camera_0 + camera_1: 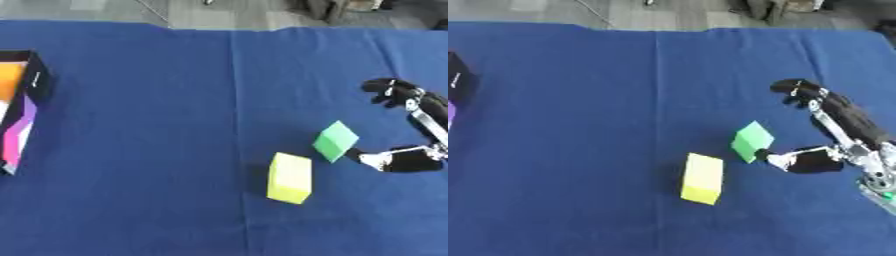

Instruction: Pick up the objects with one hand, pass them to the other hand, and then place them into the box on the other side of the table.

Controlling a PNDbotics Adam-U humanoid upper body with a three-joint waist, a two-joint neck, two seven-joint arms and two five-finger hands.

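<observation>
Reaching in from the table's right edge, the right hand (833, 135) is working at the green block (752, 141), which is sitting flat and turned at an angle a little right of the table's (157, 100) middle. The thumb tip is touching the block's lower right face, while the fingers (794, 90) are arching well above and beyond it, spread and holding nothing. So the hand is open around the block rather than pinching it, and the grasp is not yet made.

The yellow block (702, 178) is lying just beside the green one, toward the near edge, apart from it and untouched. The box (22, 110), black outside with orange, purple and pink showing within, is standing at the far left edge of the table, well apart from both blocks. The left hand is not showing in either view.

To do this step well, the fingers should probably be coming down over the far upper face of the green block, opposite the thumb, so that the two sides are meeting flat faces rather than an edge. A push from the thumb alone may be sliding or rolling it toward the yellow block. Lifting straight up would likely keep the neighbour undisturbed before the pass to the left hand.
</observation>
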